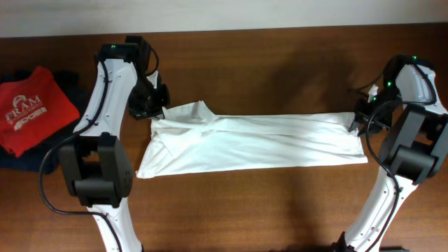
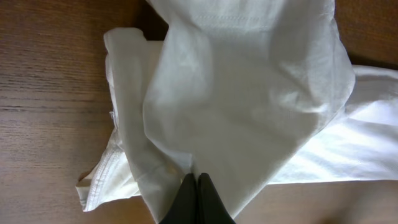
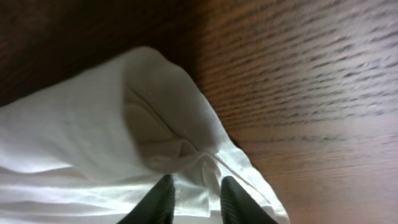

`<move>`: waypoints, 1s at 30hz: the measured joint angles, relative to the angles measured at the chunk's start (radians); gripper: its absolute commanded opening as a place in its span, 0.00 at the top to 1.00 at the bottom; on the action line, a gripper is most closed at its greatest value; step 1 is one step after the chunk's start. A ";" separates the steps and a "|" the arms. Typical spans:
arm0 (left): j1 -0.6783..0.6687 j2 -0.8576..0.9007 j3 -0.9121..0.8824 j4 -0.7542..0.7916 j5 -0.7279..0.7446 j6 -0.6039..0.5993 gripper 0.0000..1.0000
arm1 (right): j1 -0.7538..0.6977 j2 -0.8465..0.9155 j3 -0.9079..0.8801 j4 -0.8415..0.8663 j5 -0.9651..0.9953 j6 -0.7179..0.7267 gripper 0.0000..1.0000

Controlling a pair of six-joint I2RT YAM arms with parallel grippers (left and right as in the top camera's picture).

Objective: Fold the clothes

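White cotton was the whole worry: the T-shirt [image 1: 252,143] lay as a long band across the middle of the overhead frame on the wooden table [image 1: 280,56]. It was folded lengthwise, and its sleeve end at frame left was bunched and partly raised. The left pincer [image 2: 196,186] was closed on a thin pinch of that raised cloth, with a loose flap draping from its tips. At frame right the right pincer [image 3: 196,196] stood partly open, its two fingers straddling a rumpled corner of the hem. Whether they pressed the cloth I could not tell.

The left hold looked like a single layer, so a lift might have peeled the top layer off the one below and undone the lengthwise fold. If the right pincer closed only on the puckered edge, the corner could have slipped out under pull, leaving the band to sag or skew. Uneven pulling from the two ends might also have dragged the shirt along the table and wrinkled its middle. The red shirt [image 1: 31,108] and the dark garment [image 1: 66,78] under it lay at the left edge, well apart from the band, so snagging them seemed unlikely.
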 measured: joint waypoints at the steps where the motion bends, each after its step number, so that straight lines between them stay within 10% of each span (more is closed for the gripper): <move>1: 0.000 0.000 0.000 0.000 0.000 0.000 1.00 | 0.000 0.000 -0.003 0.006 0.000 0.003 0.77; 8: 0.000 0.000 0.000 0.000 0.000 0.000 1.00 | 0.000 0.000 -0.003 0.011 -0.003 0.006 0.96; 30: 0.037 -0.001 -0.018 -0.182 -0.084 0.003 1.00 | 0.000 0.000 0.289 -0.253 0.151 0.005 0.96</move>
